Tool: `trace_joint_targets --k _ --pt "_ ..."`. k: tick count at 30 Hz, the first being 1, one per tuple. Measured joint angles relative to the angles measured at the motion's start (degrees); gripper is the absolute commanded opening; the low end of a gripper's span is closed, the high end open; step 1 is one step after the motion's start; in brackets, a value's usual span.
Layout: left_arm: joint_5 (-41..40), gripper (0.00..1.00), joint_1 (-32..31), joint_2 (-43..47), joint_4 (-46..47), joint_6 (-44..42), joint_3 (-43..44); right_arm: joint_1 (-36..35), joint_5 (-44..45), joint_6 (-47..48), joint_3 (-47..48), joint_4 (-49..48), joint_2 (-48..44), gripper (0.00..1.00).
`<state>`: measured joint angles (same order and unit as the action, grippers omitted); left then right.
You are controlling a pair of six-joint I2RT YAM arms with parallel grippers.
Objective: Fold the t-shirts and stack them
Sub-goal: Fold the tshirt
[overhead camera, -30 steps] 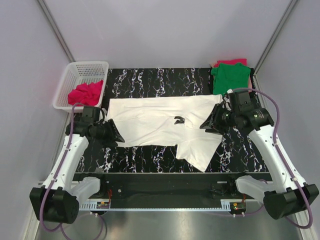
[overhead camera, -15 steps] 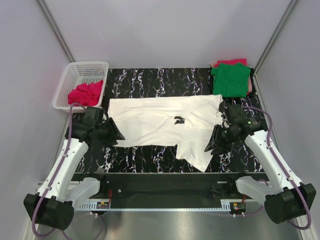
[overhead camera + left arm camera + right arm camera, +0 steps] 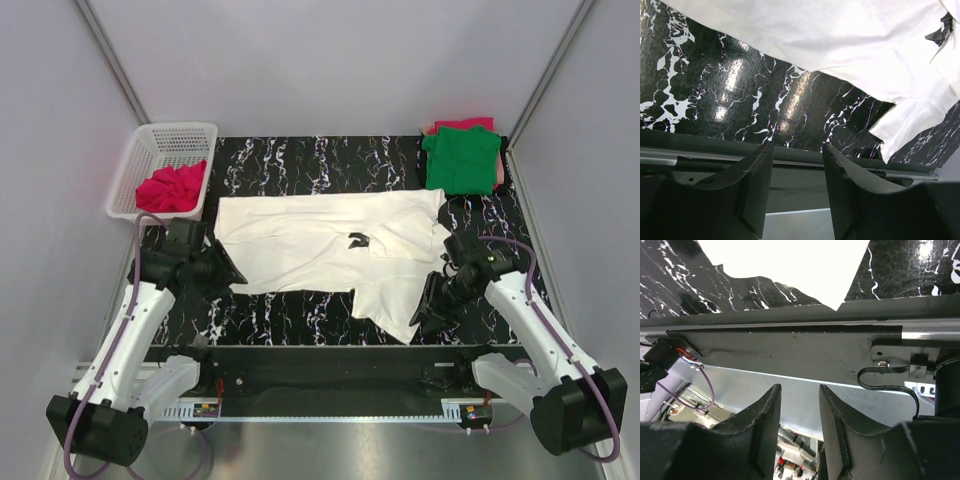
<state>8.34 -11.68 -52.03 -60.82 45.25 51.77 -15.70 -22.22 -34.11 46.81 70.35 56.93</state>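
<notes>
A white t-shirt (image 3: 310,250) lies spread flat across the black marbled table, one flap (image 3: 395,300) reaching toward the near edge. A folded green t-shirt (image 3: 462,158) sits at the back right on a pinkish-red one (image 3: 464,124). Another pinkish-red shirt (image 3: 172,187) lies crumpled in the basket. My left gripper (image 3: 232,272) is open and empty just off the white shirt's left near corner; the left wrist view shows the gripper (image 3: 797,150) below the white hem (image 3: 840,45). My right gripper (image 3: 422,312) is open and empty beside the flap's right edge; in its wrist view (image 3: 800,390) the white cloth (image 3: 790,260) is above.
A white mesh basket (image 3: 160,140) stands at the back left corner. The table's near rail (image 3: 320,355) runs between the arm bases. Grey walls enclose the left, right and back. A small dark mark (image 3: 357,240) sits mid-shirt.
My right gripper has swung from the white shirt's right sleeve toward the near edge, beside the flap. My left gripper has stayed about where it was. The shirts have not moved.
</notes>
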Motion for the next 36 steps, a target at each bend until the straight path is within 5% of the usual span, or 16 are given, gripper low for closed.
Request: trace_joint_targets --k 24,32,36 --pt "1.2 0.5 -0.1 -0.2 -1.7 -4.7 -0.5 0.0 0.5 -7.4 -0.1 -2.9 -4.6 0.46" --pt "-0.8 0.55 0.1 0.2 -1.4 -5.1 -2.2 0.0 0.6 -10.1 -8.5 -4.1 -15.0 0.45" --pt "-1.0 0.56 0.8 -0.4 -1.2 -5.1 -2.3 0.0 2.7 -11.4 -9.3 -4.9 -12.8 0.43"
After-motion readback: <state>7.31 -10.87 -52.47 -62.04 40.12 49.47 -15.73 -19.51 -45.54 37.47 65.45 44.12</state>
